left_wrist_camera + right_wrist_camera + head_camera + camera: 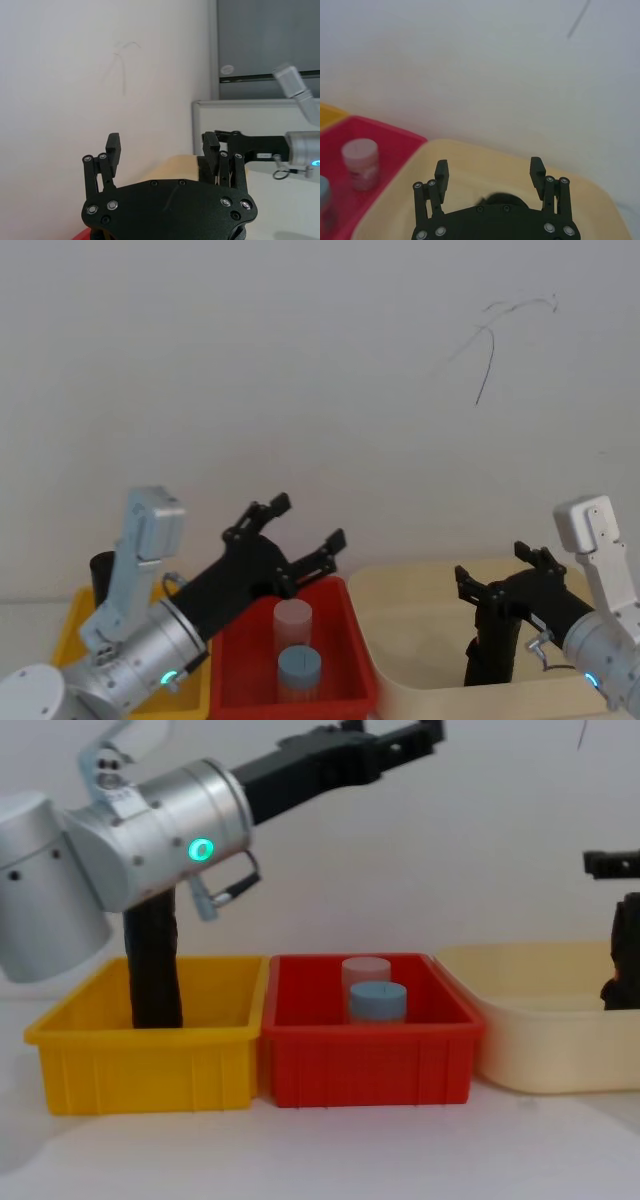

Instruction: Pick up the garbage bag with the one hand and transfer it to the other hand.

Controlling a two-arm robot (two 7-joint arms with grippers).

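Head view: your garbage bag [488, 645] stands upright directly beneath the wide-open, empty right gripper [497, 570]; the equally open left gripper [308, 522] is farther.

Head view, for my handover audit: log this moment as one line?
left gripper: open, raised over red bin | right gripper: open, above garbage bag | garbage bag: upright in cream tub, unheld

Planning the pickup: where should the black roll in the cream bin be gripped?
Take the roll near its top, coming straight down. It stands upright in the cream bin, its top above the rim, and the right gripper hangs over it, jaws open.
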